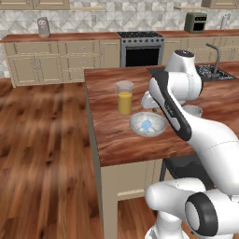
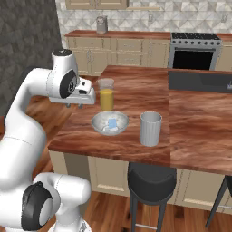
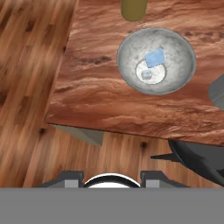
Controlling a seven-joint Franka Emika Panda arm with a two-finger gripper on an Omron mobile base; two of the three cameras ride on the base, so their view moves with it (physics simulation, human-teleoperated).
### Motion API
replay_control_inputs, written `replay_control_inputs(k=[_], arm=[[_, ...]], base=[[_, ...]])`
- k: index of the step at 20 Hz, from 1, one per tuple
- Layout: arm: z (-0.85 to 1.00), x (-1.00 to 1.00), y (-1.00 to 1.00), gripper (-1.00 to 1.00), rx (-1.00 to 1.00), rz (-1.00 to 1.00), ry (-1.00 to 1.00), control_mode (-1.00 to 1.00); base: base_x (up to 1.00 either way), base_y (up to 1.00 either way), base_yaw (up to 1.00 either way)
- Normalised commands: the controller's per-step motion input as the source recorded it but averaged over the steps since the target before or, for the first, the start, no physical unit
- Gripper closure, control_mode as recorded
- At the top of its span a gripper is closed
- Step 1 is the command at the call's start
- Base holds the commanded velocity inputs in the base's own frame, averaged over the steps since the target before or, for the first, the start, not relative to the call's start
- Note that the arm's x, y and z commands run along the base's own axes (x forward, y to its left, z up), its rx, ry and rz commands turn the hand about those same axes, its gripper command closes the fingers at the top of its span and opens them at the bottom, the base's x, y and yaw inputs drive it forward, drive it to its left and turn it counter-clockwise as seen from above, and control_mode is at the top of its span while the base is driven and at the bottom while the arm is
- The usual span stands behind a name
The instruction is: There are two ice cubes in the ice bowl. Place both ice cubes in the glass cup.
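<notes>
At the near edge of the wooden desk (image 2: pixel 136 145), the robot's hand (image 2: pixel 74 105) hovers above the corner, off to one side of the ice bowl (image 2: pixel 110 123) and holding nothing; whether its fingers stand apart or together cannot be told from here. Both ice cubes lie in the bowl's hollow: a bluish one (image 3: pixel 155 58) just beside a paler one (image 3: pixel 146 75) on the bowl's floor. They look light, hard and very small, and by every appearance slick, apt to squirt out of a pinch or skate across the glass. The sound grip would be on two opposite flat faces, squarely and low, taken from straight above, one cube at a time, without pressing the bowl's sloping wall. Beside the bowl stands the glass cup (image 2: pixel 150 128), upright and open-mouthed, near enough for a short carry. Just beyond the bowl a taller glass of orange juice (image 2: pixel 106 94) waits, a thing to steer clear of. Farther off, an oven (image 2: pixel 194 52) closes the kitchen's back wall.
</notes>
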Motion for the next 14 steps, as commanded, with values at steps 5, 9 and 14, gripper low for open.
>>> replay_control_inputs(k=[5,9,14], arm=[[0.0,0.06,-0.25,-1.0,0.0,-0.09,0.02,-1.0],[-0.03,0.14,-0.46,-1.0,0.0,-0.2,0.03,-1.0],[-0.02,0.03,-0.21,-1.0,0.0,-0.11,0.01,-1.0]], base=[[0.0,0.0,0.0],[0.0,0.0,0.0],[0.0,0.0,0.0]])
